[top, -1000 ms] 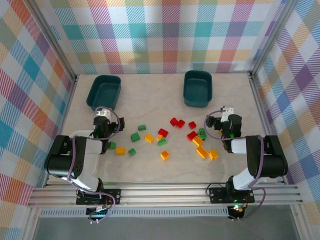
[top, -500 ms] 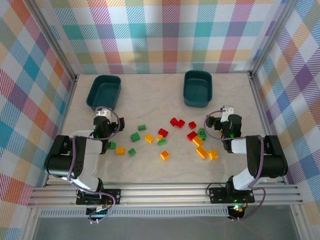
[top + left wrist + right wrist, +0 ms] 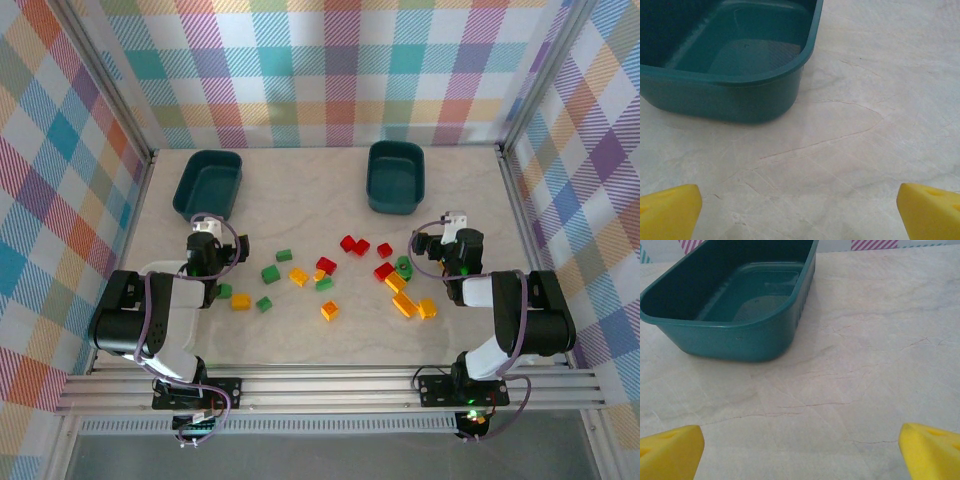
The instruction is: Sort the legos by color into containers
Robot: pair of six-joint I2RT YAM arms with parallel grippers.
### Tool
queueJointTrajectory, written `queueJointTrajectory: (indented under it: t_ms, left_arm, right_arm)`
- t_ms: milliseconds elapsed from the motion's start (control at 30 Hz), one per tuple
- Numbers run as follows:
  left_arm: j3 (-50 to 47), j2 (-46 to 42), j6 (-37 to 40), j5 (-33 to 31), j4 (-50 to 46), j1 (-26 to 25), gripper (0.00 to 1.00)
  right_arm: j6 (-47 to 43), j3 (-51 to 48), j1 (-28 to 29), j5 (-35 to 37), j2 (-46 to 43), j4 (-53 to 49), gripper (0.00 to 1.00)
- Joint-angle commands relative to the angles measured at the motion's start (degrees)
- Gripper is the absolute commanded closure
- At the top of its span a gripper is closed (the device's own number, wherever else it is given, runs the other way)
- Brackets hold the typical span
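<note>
Pale marbled tabletop (image 3: 300, 210), plaid walls (image 3: 340, 70). 2 dark teal plastic tubs, left tub (image 3: 208, 184) and right tub (image 3: 395, 176), empty at far side. Small red, green, yellow-orange lego bricks (image 3: 326, 265) all loose mid-table. Spread wide, holding nothing: left gripper (image 3: 800, 210), right gripper (image 3: 800, 450). Sorting apparently not begun.

- The left arm (image 3: 150, 320) and the right arm (image 3: 515, 320) have bulky black joint housings joined by glossy white links.
- Thin purple-grey cables (image 3: 148, 305) loop along each arm.
- Each arm stands on a flat black base plate (image 3: 195, 388).
- A small green light (image 3: 470, 415) glows at the right arm's base.
- The left claw (image 3: 800, 212) and the right claw (image 3: 800, 452) end in bright yellow, wedge-shaped fingertips (image 3: 667, 210).
</note>
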Motion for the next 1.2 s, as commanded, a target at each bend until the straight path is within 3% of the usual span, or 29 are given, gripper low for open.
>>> queueJointTrajectory:
  t_ms: [0, 67, 100, 167, 233, 300, 333, 367, 433, 467, 500, 567, 667, 700, 800, 900, 1167]
  left_arm:
    - [1.3, -1.8, 0.3, 0.9, -1.9, 0.5, 0.00]
    - [7.9, -7.2, 1.6, 1.6, -15.8, -0.3, 0.00]
    - [10.4, -9.6, 1.6, 1.1, -20.3, -0.7, 0.00]
    - [14.6, -15.5, -0.5, 0.4, -25.7, -1.0, 0.00]
    - [19.4, -19.4, -2.8, -2.0, -29.7, -1.3, 0.00]
    - [27.7, -20.3, -14.2, -9.7, -39.9, -1.4, 0.00]
    - [33.7, -19.2, -23.1, -14.2, -48.9, -1.3, 0.00]
    - [39.4, -17.3, -27.0, -14.0, -56.6, -0.8, 0.00]
    - [47.7, -12.0, -25.2, -10.9, -68.1, 0.0, 0.00]
    - [50.1, -8.7, -28.5, -13.1, -70.8, 0.2, 0.00]
    - [52.2, -5.7, -27.5, -9.6, -72.5, 0.9, 0.00]
    - [59.4, 2.5, -23.7, -1.6, -76.9, 1.6, 0.22]
    - [73.8, 16.6, -22.1, 1.4, -89.0, 1.4, 0.40]
    - [77.4, 20.2, -21.3, 1.8, -92.2, 1.1, 0.41]
    - [83.8, 27.8, -18.5, 5.2, -95.8, -0.1, 0.39]
    - [86.6, 31.5, -17.3, 3.6, -97.3, -1.5, 0.36]
    - [89.6, 36.6, -15.6, -0.6, -99.2, -2.0, 0.34]
  right_arm:
    - [-0.3, 1.3, -0.5, -1.2, -0.4, -0.1, 0.00]
    - [0.0, 4.4, 0.0, 1.2, -3.0, -7.6, 0.00]
    - [0.4, 8.2, 0.8, 4.6, -4.8, -17.1, 0.00]
    - [1.8, 19.1, 1.6, 8.9, -6.6, -34.4, 0.00]
    - [5.2, 26.8, 1.6, 8.8, -7.4, -43.6, 0.00]
    - [11.9, 33.8, 1.5, 8.8, -7.5, -51.7, 0.00]
    - [15.7, 37.2, 1.4, 7.3, -6.9, -56.3, 0.00]
    - [18.0, 39.4, 0.9, 4.6, -5.9, -57.8, 0.00]
    - [26.0, 40.4, -0.3, 0.5, -3.9, -57.6, 0.00]
    - [26.9, 40.7, -1.3, -4.7, -2.5, -56.4, 0.00]
    - [26.9, 41.8, -1.5, -6.7, -1.1, -56.8, 0.05]
    - [25.8, 46.9, -1.5, -8.5, 3.2, -61.7, 0.16]
    - [23.3, 53.7, -1.5, -9.6, 9.3, -68.0, 0.20]
    - [22.6, 55.1, -1.6, -9.7, 10.8, -69.1, 0.20]
    - [20.5, 60.4, -1.6, -9.1, 16.0, -72.8, 0.19]
    - [19.3, 65.1, -1.5, -10.0, 21.5, -75.3, 0.19]
    - [18.8, 73.6, -0.9, -9.2, 32.2, -78.5, 0.34]
